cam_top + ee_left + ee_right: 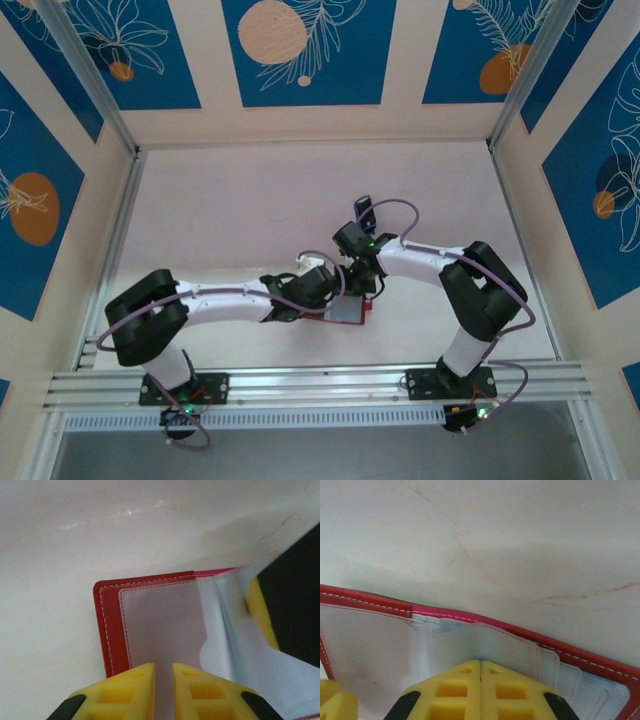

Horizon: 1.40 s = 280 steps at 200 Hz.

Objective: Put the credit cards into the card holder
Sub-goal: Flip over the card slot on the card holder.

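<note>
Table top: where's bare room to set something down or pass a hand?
Bare table runs along the far wall and down the left side, beyond the left arm. Another bare patch lies beyond the right arm, toward the far-right corner. Crowded: the centre, where the left end effector and right end effector meet over the card holder.

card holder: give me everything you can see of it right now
The card holder lies open and flat on the pale table. Red leather-like cover, pale stitching along its edge; inside, clear greyish plastic pockets in overlapping layers, those in view looking empty. The shut right tool rests on the middle pockets; the left tool, jaws nearly together, sits at one pocket's edge.
</note>
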Tool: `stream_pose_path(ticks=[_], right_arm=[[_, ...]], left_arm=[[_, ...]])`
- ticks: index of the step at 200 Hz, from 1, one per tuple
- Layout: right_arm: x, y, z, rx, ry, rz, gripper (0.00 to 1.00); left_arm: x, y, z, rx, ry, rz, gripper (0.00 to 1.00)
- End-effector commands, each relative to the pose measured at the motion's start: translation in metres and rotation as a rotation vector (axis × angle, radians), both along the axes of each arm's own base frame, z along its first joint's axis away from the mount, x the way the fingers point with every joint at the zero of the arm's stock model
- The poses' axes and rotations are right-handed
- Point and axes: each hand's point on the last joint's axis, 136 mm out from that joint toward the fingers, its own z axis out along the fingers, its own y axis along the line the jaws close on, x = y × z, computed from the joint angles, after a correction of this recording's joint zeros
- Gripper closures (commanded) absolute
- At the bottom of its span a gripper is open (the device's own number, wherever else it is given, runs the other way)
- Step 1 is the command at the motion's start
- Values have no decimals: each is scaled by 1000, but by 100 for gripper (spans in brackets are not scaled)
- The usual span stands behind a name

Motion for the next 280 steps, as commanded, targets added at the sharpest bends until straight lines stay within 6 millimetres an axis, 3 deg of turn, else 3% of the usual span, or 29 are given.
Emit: stream_pose_path(ticks=[1, 35, 62, 89, 150, 203, 280], right_arm=[[-11, -17, -5, -70, 39, 2, 100], [-7, -12, -8, -75, 49, 17, 100], [-1, -7, -10, -82, 54, 44, 100], [0, -7, -12, -95, 59, 61, 100], [-24, -33, -12, -120, 72, 6, 100], [-32, -43, -6, -108, 69, -34, 100], [-17, -50, -36, -157, 95, -72, 100]], left_arm=[[2, -8, -5, -26, 31, -45, 85], [2, 5, -22, 3, 82, -26, 87], [2, 31, -43, 31, 126, 67, 92], [-1, 44, -52, 27, 136, 112, 92], [-4, 48, -58, 29, 148, 130, 94], [-6, 45, -63, 27, 160, 116, 94], [-12, 64, -56, 31, 131, 149, 94]])
